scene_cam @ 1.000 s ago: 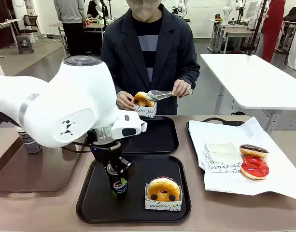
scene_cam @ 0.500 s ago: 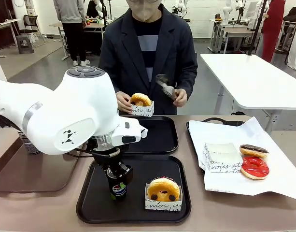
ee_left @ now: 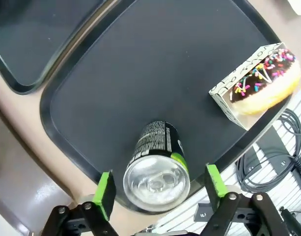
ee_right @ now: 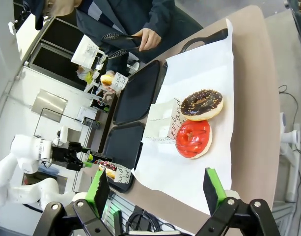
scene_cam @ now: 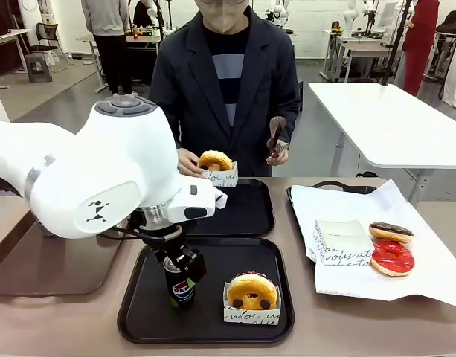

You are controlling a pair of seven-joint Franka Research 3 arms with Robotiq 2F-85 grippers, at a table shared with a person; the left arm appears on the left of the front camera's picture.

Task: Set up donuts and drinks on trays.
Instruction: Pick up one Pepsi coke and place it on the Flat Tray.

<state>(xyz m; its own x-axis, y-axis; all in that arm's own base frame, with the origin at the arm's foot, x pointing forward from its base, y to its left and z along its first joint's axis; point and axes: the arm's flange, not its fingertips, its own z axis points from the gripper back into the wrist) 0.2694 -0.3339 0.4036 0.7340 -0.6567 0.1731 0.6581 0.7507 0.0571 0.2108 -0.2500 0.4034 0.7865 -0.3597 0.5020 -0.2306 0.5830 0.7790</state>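
Left pincer (ee_left: 160, 186): wide, one green pad on each side of the can, a gap showing on both sides, not gripping.
Can (ee_left: 156, 169): black with a red-blue logo, upright, at 9 o'clock on the near tray (scene_cam: 213, 331).
Sleeved donut (scene_cam: 251, 291): same tray, 3 o'clock from the can, apart from it, chocolate top with sprinkles.
Far tray (scene_cam: 246, 216): 12 o'clock from the near tray, just beside it.
Person's hand (scene_cam: 189, 161): holds a second sleeved donut (scene_cam: 215, 162) above the far tray's 11 o'clock corner.
Other hand (scene_cam: 278, 153): holds tongs (scene_cam: 275, 137) upright, over the table's far edge.
Right pincer (ee_right: 157, 189): wide, nothing between the pads, raised in front of the paper-lined tray's near side.
Loose donuts: chocolate donut (scene_cam: 391, 232) and red donut (scene_cam: 393, 257) touching on the paper, at 3 o'clock from an empty sleeve (scene_cam: 343, 242).
Brown tray (scene_cam: 34, 275): 9 o'clock from the near tray.
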